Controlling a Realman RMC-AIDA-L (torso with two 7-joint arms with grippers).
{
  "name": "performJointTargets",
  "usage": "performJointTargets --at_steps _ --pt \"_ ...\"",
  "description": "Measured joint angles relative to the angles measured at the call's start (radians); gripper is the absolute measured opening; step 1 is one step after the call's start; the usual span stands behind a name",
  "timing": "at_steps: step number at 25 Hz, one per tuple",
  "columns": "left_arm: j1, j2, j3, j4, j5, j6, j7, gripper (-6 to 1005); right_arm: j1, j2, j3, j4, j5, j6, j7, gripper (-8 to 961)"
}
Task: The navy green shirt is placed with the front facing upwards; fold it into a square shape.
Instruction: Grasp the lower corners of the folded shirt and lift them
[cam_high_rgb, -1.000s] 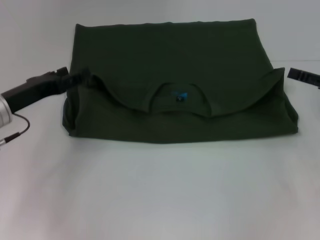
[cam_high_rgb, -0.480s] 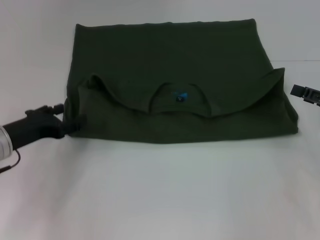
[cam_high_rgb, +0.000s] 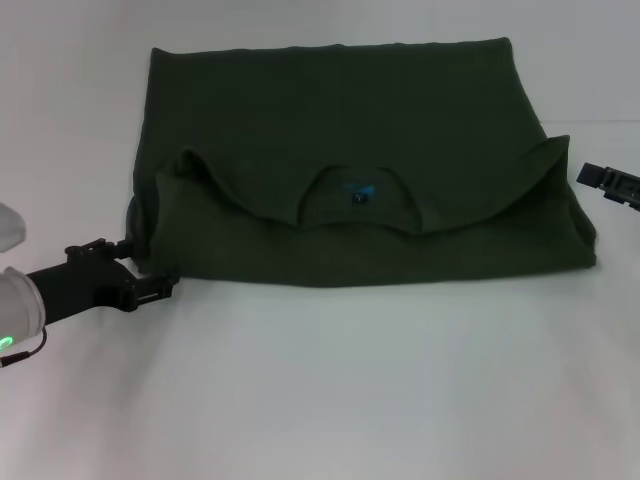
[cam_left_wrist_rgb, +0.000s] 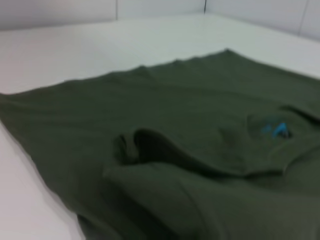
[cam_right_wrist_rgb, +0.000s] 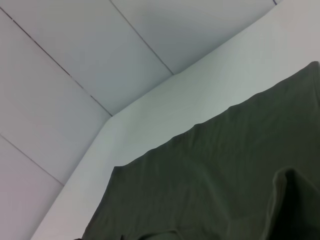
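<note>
On the left side, the left gripper (cam_high_rgb: 150, 291) sits low over the white table (cam_high_rgb: 330, 390), just beside the near left corner of the large dark olive-green cotton shirt (cam_high_rgb: 340, 110). Its black fingers point toward the cloth; they are open, and they do not seem to hold any fabric.

The shirt lies in the middle of the table, toward the far side. It is already folded once: the collar part is turned over toward the far edge, so the round neck opening with the small black label with blue print (cam_high_rgb: 361, 194) faces up. In the left wrist view the shirt (cam_left_wrist_rgb: 165, 150) shows a soft raised wrinkle at the corner of the fold, and the label (cam_left_wrist_rgb: 277, 129) is farther away.

I judge the shirt to be light, soft and without any stiffness; it will sag and slide on the smooth table. A good place to take it is the doubled left edge near the fold, pinching all layers together.

On the right side, the right gripper (cam_high_rgb: 610, 183) hovers beside the right edge of the shirt, apart from it; its finger state is not visible.
</note>
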Motion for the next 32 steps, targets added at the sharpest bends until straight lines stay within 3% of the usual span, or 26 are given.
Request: performJointTargets --at_steps 10,23,32 --pt "-0.025 -0.001 0.066 -0.016 0.021 -0.058 -0.006 738 -0.006 0.002 0.003 0.000 0.019 0.007 0.007 825" --pt "-0.027 0.002 0.069 0.015 0.041 -0.061 -0.021 650 -0.016 0.002 0.005 0.000 0.025 0.012 0.007 826" --pt "-0.028 0.001 0.070 0.015 0.044 -0.060 -0.032 268 -0.021 -0.004 0.014 0.000 0.022 0.005 0.006 825"
